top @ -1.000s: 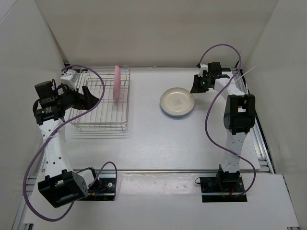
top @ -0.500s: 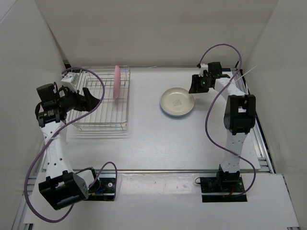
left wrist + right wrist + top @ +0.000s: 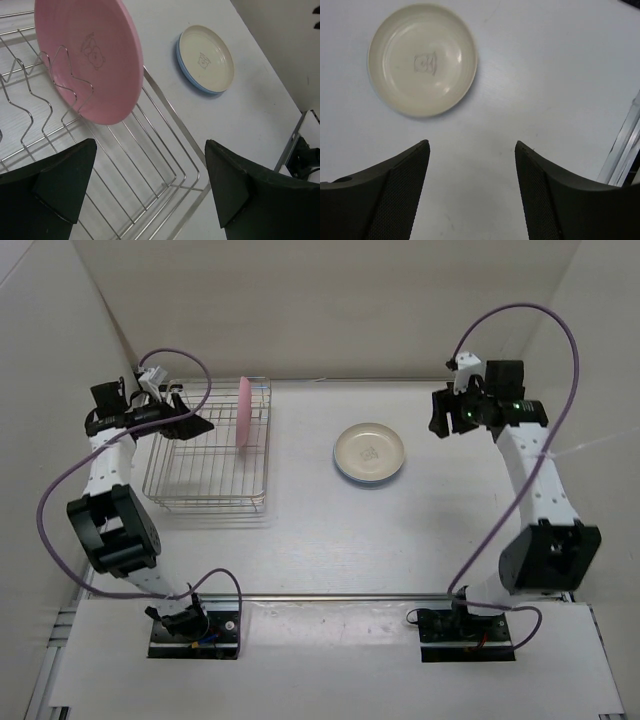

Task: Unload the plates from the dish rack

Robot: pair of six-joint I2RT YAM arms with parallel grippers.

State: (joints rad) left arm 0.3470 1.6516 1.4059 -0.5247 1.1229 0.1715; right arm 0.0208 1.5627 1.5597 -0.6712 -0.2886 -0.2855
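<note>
**A:** The pink plate [image 3: 90, 55] stands on edge in the dish rack [image 3: 205, 480], propped against the wire prongs at the rack's right end, in the upper left of the overhead frame.

**B:** And the other two are out! The cream plate [image 3: 370, 450] sits nested on the blue plate [image 3: 196, 86], flat on the counter [image 3: 330, 530] just right of centre and well apart from the rack.

**A:** The left end effector [image 3: 150, 200] hovers over the rack wires near the pink plate. Its fingers are spread wide, with nothing between them.

**B:** It's the same on the other side. The right end effector [image 3: 472, 200] is up in the upper right, beside the stacked pair. Its fingers are parted and empty, and its wrist view has the cream plate in the upper left.
</note>
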